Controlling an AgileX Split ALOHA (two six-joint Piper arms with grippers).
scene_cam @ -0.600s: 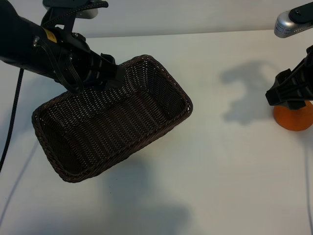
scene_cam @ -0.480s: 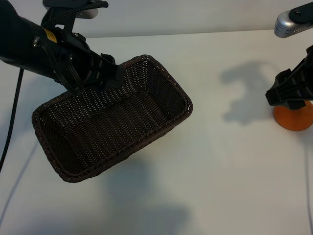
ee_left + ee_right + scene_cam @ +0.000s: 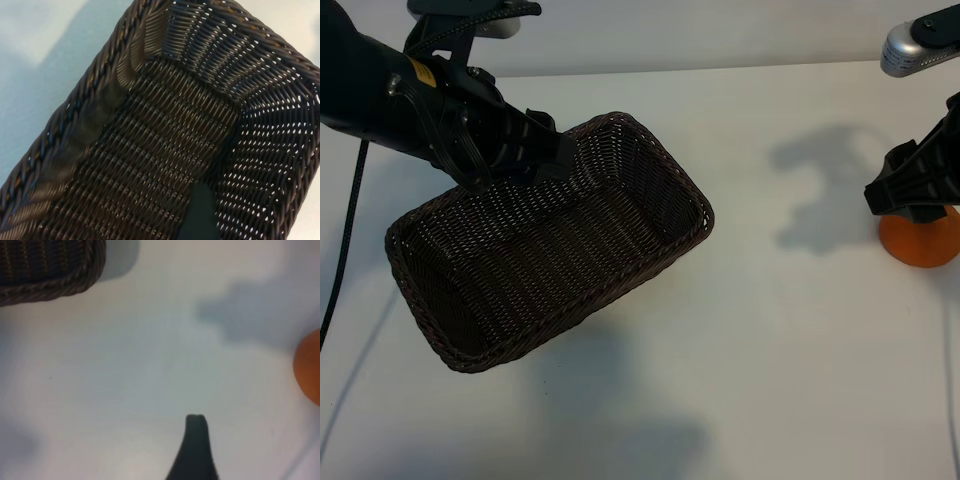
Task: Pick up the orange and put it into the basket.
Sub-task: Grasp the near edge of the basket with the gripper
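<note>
Diagonally, the basket [image 3: 550, 250] runs from lower left to upper right.

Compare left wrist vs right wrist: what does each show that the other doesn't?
Left wrist only: the basket's woven floor and sloping inner walls, seen close, with a dark fingertip of the left gripper over the floor. Right wrist only: the orange at the frame's edge and one fingertip of the right gripper. Both: the basket's braided rim; the right wrist catches just one corner.

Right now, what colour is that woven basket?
Dark brown wicker basket, braided rim; clearest in the left wrist view.
</note>
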